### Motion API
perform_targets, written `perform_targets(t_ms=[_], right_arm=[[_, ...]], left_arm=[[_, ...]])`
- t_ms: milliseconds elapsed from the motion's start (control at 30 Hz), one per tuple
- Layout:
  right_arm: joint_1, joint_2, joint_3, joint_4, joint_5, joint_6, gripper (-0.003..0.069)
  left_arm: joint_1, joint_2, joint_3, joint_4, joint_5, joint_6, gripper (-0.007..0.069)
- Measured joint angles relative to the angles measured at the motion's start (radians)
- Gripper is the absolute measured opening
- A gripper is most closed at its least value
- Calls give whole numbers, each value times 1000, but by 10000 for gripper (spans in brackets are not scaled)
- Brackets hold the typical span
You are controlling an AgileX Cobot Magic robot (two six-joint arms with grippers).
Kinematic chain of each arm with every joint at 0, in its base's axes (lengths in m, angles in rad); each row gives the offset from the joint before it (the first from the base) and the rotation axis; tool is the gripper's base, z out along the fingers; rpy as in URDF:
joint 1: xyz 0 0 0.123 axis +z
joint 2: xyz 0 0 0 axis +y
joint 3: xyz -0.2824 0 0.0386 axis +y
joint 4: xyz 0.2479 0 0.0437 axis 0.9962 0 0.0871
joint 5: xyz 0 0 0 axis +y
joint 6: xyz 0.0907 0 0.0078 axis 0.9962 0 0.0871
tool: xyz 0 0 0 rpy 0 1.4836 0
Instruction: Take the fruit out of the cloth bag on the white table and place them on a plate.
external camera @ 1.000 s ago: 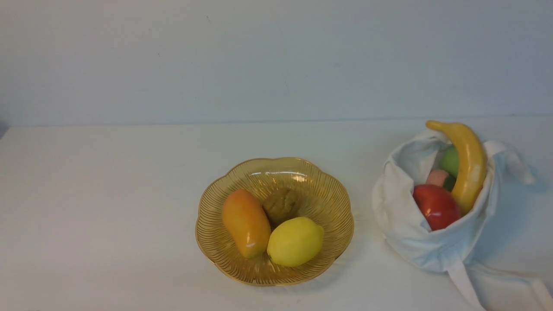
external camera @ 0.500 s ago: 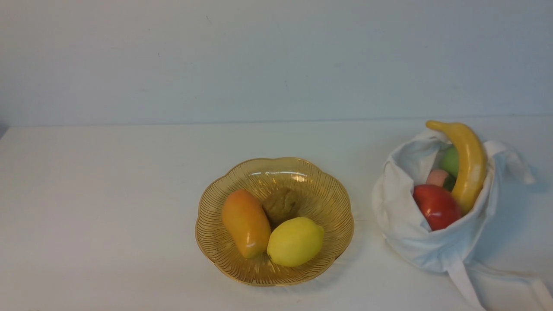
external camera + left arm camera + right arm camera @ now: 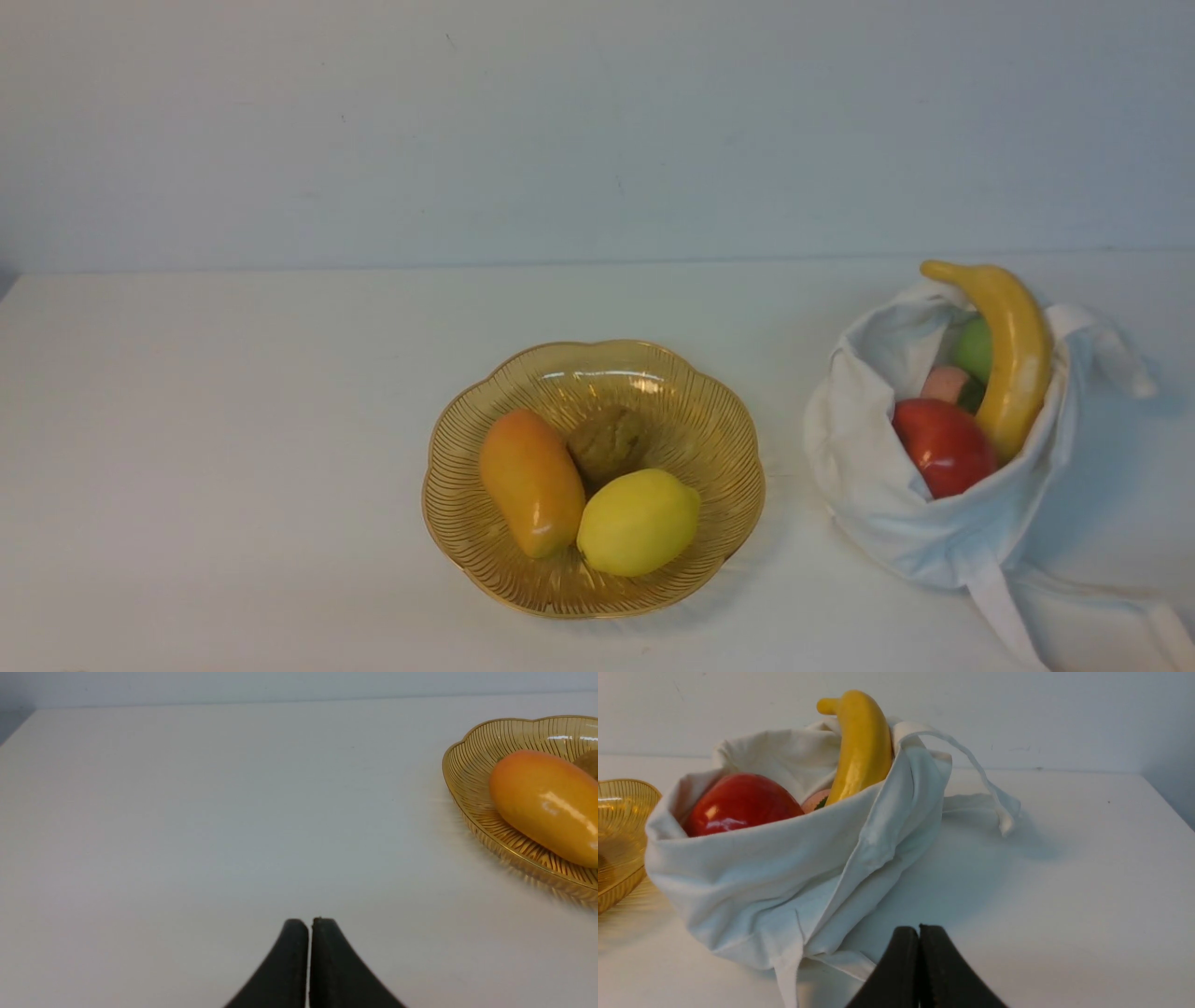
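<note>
The amber plate (image 3: 691,425) stands mid-table and holds a yellow lemon (image 3: 638,521), an orange mango-like fruit (image 3: 530,481) and a brown lumpy piece (image 3: 609,441). The white cloth bag (image 3: 878,485) stands to its right, open, with a banana (image 3: 1013,359), a red apple (image 3: 943,446), a green piece (image 3: 974,347) and a pink piece (image 3: 946,383) inside. Neither gripper shows in the front view. My left gripper (image 3: 309,921) is shut and empty, left of the plate (image 3: 472,760). My right gripper (image 3: 919,929) is shut and empty, just in front of the bag (image 3: 794,872).
The bag's long strap handles (image 3: 1004,607) trail over the white table (image 3: 233,448) towards the front right corner; another strap loop (image 3: 971,772) hangs behind the bag. A pale wall stands along the table's far edge.
</note>
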Motion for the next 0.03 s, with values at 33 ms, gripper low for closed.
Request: perform_targets(t_ms=[33], right_arm=[[0, 0, 0, 0, 0, 0, -14]], left_arm=[[0, 0, 0, 0, 0, 0, -8]])
